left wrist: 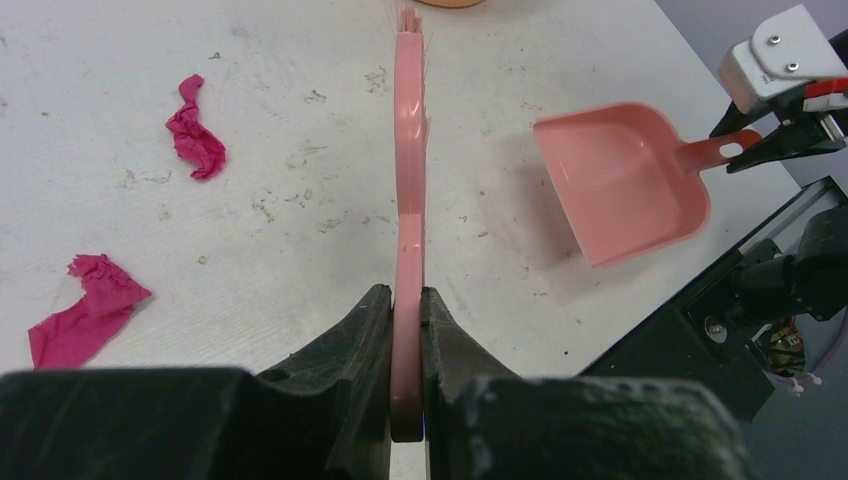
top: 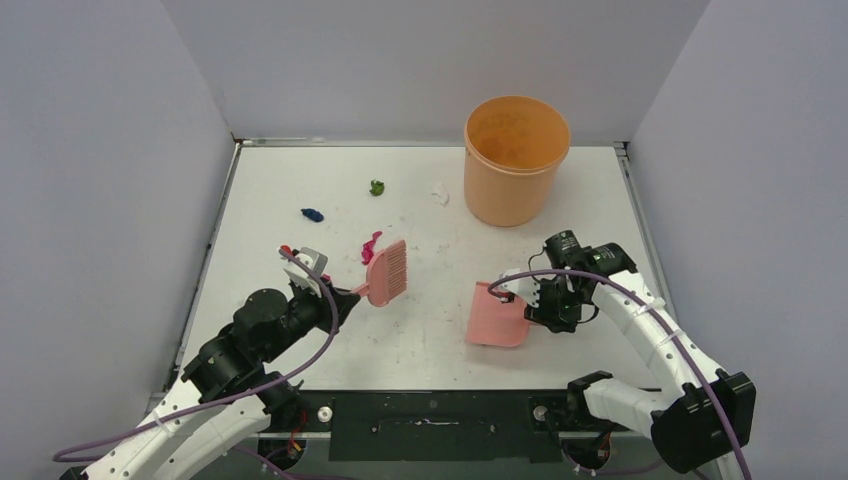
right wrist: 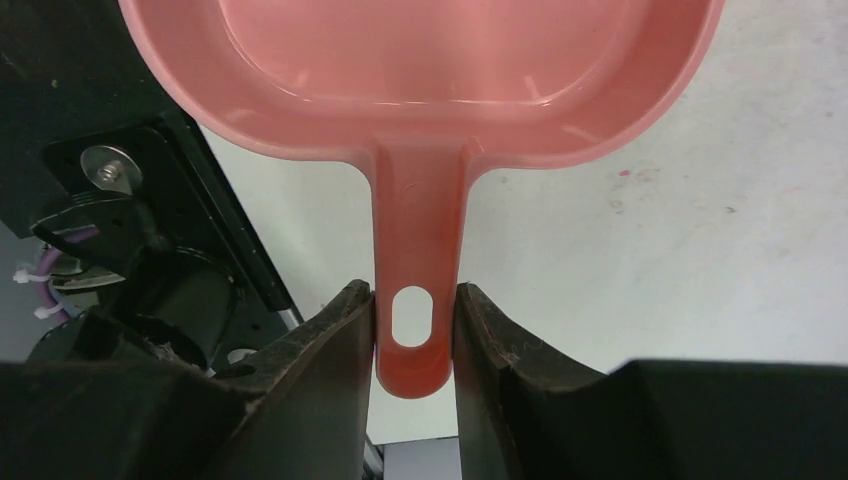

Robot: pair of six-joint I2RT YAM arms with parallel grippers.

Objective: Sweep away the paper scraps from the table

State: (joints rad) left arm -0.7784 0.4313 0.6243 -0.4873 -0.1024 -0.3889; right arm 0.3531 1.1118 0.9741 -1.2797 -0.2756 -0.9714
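Both jaws clamped: brush (left wrist: 408, 200) (left), dustpan (right wrist: 420, 100) (right).

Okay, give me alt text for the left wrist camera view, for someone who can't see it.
The left gripper clamps a pink brush, seen edge-on, over the white table. Two magenta paper scraps lie to the left of it; to the right, the right gripper holds a pink dustpan by its handle.
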